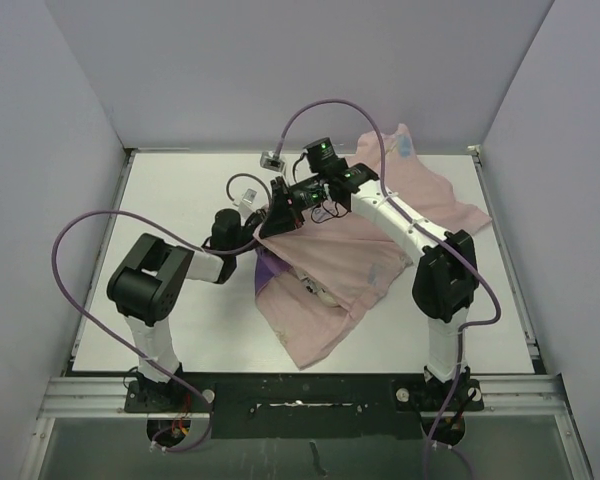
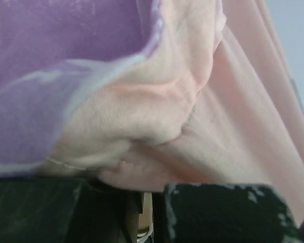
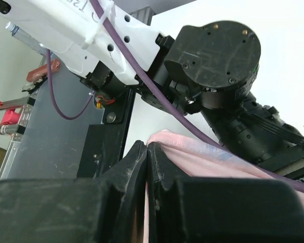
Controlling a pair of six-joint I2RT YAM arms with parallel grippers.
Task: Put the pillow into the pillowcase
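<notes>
The pillowcase (image 1: 360,265) is the largest thing on the white table (image 1: 180,190). It lies crumpled with its pale pink side up. Its long axis runs on a diagonal, from the near middle of the table up to the far right corner. A strip of its purple side shows at the left edge, below the two grippers. A small blue mark sits near the far right end, too small to read.

The pillow (image 1: 318,291) shows only as a small pale patch with a dark mark among the folds near the middle. The rest of it is covered, so its direction cannot be told.

Both arms reach in over the left edge of the cloth, at mid-table. In the left wrist view the left gripper (image 2: 144,202) is clenched on bunched pillowcase cloth, with purple and pale fabric rising straight off its dark fingers (image 2: 228,212). In the right wrist view the right gripper (image 3: 148,157) is pinched tight on a thin pink edge of the pillowcase.

A few dark characters are printed on a white arm link (image 3: 91,25) at the top of that view. The frame edge cuts them off and they are not legible.
</notes>
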